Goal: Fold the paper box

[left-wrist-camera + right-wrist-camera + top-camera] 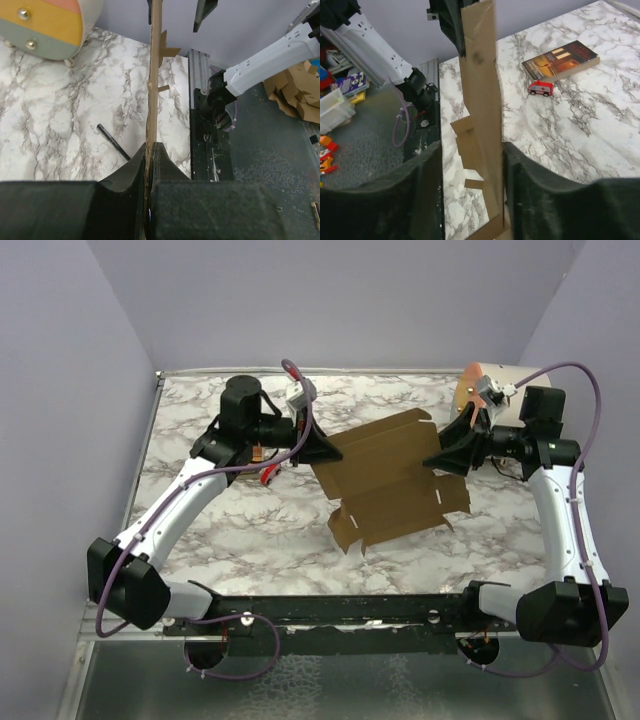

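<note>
A flat sheet of brown cardboard, the paper box (pixel 395 480) (pixel 154 75) (pixel 480 85), sits over the middle of a white marble-patterned table (pixel 250 530), stretched between 2 robot grippers that face each other. The sheet is unfolded, with flaps and small tabs cut along its edges. The left gripper (pixel 322 452) (pixel 149 152) has the sheet's left edge; seen from its own wrist, its 2 black fingers are pressed tight on the cardboard with no gap showing. The right gripper (pixel 443 458) (pixel 472 147) is at the opposite edge with its fingers spread. The cardboard stands between them, close against 1 finger with a clear gap to the other (so it is not pinched on this side). From above I cannot tell whether the sheet's near corner touches the table. A cream cylinder (pixel 490 380) (pixel 45 25) with pink, orange and grey-green bands stands at the far right corner, behind the right gripper. A dark book (pixel 560 59) with an orange cover picture lies flat on the table, a small red and white toy ambulance (pixel 540 88) just beside it. A thin black pen (pixel 114 142) lies on the marble near the left gripper.
</note>
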{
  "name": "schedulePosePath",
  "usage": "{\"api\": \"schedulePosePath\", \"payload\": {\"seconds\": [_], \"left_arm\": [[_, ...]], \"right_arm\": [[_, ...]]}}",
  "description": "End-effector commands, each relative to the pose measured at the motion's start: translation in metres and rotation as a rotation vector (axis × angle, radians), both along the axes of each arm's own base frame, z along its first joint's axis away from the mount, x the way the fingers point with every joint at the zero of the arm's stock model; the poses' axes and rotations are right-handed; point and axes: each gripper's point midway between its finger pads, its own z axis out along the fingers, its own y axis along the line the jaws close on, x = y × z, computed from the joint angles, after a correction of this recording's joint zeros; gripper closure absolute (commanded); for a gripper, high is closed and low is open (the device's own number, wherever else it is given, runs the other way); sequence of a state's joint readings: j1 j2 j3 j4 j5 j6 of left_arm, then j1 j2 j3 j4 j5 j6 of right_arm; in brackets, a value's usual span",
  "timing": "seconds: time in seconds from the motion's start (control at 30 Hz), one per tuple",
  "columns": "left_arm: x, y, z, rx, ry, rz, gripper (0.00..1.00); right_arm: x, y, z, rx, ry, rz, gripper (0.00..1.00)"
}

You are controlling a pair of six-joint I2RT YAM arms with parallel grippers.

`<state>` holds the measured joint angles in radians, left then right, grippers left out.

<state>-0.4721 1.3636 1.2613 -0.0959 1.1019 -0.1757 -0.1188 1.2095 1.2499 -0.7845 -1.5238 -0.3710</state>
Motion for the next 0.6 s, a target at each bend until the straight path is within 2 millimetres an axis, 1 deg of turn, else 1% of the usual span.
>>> {"api": "schedulePosePath", "payload": {"seconds": [0.0, 0.03, 0.1, 0.17, 0.33, 0.43, 0.57], "left_arm": [[0.000, 0.020, 0.018, -0.061, -0.069, 0.080, 1.00], [-0.002, 0.023, 0.016, -0.065, -0.065, 0.093, 1.00], [-0.007, 0.030, 0.013, -0.073, -0.060, 0.118, 1.00], [-0.013, 0.037, 0.014, -0.079, -0.063, 0.146, 1.00], [-0.017, 0.056, 0.014, -0.081, -0.062, 0.251, 1.00], [-0.016, 0.066, 0.015, -0.072, -0.058, 0.318, 1.00], [-0.017, 0.073, 0.017, -0.053, -0.055, 0.368, 1.00]], "right_arm": [[-0.008, 0.001, 0.001, 0.002, -0.022, 0.001, 0.38], [-0.010, 0.000, 0.002, 0.001, -0.034, -0.008, 0.32], [-0.009, -0.004, 0.003, -0.009, -0.052, -0.040, 0.22], [-0.005, -0.009, 0.003, -0.030, -0.069, -0.083, 0.17], [0.010, -0.021, -0.004, -0.093, -0.113, -0.175, 0.08], [0.018, -0.025, -0.010, -0.117, -0.122, -0.198, 0.05], [0.023, -0.027, -0.019, -0.131, -0.124, -0.189, 0.04]]}}
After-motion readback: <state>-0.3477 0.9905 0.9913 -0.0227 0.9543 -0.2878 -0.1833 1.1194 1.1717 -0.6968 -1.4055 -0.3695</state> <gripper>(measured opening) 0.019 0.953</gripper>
